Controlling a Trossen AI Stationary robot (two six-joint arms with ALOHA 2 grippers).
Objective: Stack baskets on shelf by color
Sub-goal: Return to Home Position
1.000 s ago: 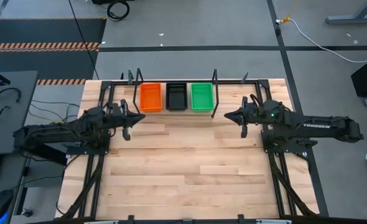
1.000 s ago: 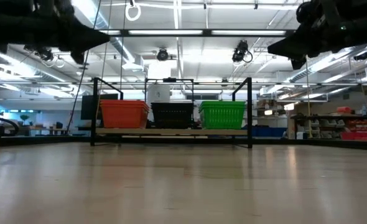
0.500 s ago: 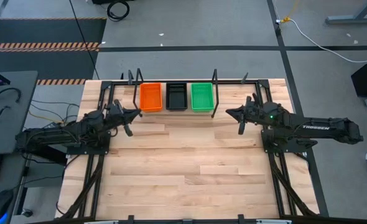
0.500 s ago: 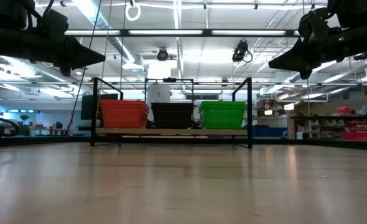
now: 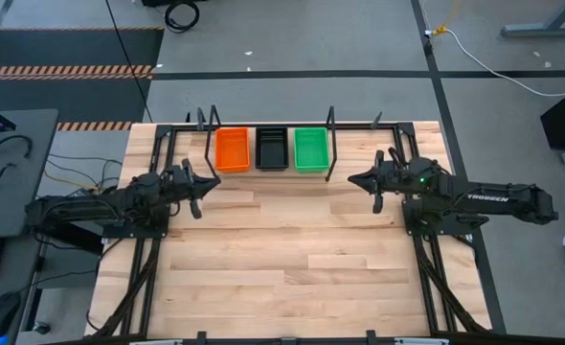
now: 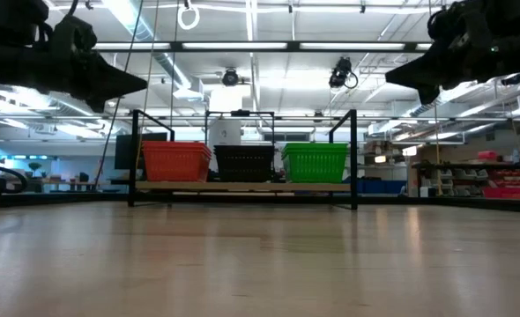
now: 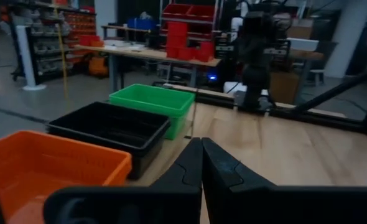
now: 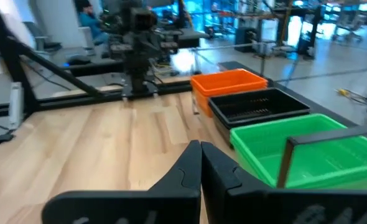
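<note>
Orange baskets [image 5: 231, 149], black baskets [image 5: 271, 149] and green baskets [image 5: 310, 149] stand side by side on the shelf [image 6: 242, 187] at the table's far edge, resting by their bottoms on its board. How many lie in each pile does not show. My left gripper [image 5: 209, 180] hovers shut, in the air to the near left of the orange baskets [image 7: 46, 162]. My right gripper [image 5: 352, 178] hovers shut to the near right of the green baskets [image 8: 301, 149]. Both point toward the table's middle and hold nothing.
Thin black posts [image 5: 331, 144] stand at the shelf's corners, and one post [image 8: 286, 162] rises in front of the green baskets in the right wrist view. Bare wooden tabletop [image 5: 282, 259] stretches from the shelf to the near edge. Black frame rails [image 5: 426, 268] run along both sides.
In the low view my left gripper has come down a little from its higher place near the picture's top. My right gripper has dipped slightly and risen again. Both stay shut, and the baskets have not moved.
</note>
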